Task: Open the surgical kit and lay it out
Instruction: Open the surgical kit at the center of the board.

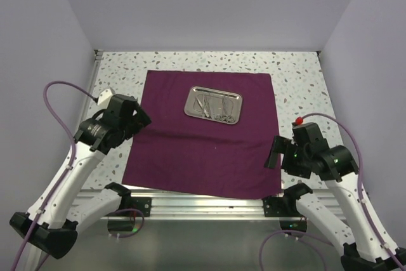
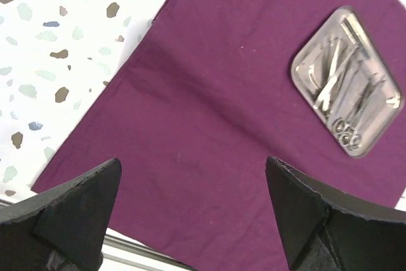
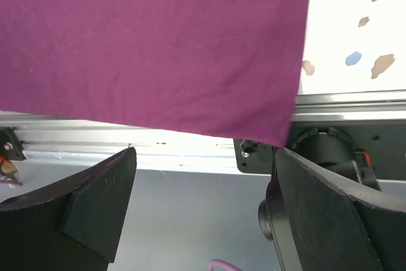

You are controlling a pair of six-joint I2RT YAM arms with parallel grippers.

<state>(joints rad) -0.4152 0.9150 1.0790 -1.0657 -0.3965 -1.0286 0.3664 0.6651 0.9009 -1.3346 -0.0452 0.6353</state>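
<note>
The surgical kit's dark magenta cloth (image 1: 196,150) lies spread flat on the speckled table. On its far half sits the small steel tray (image 1: 214,105), with thin silver scissors and tweezers (image 2: 339,77) inside it. My left gripper (image 1: 141,117) hovers at the cloth's left edge, open and holding nothing; the left wrist view looks down on the cloth (image 2: 216,112) and the tray (image 2: 298,71). My right gripper (image 1: 274,152) is open at the cloth's near right corner (image 3: 279,132), which hangs over the table's front rail.
Grey walls close the table on three sides. An aluminium rail (image 1: 203,204) with both arm bases runs along the near edge. Bare speckled tabletop (image 1: 120,71) surrounds the cloth left, right and behind.
</note>
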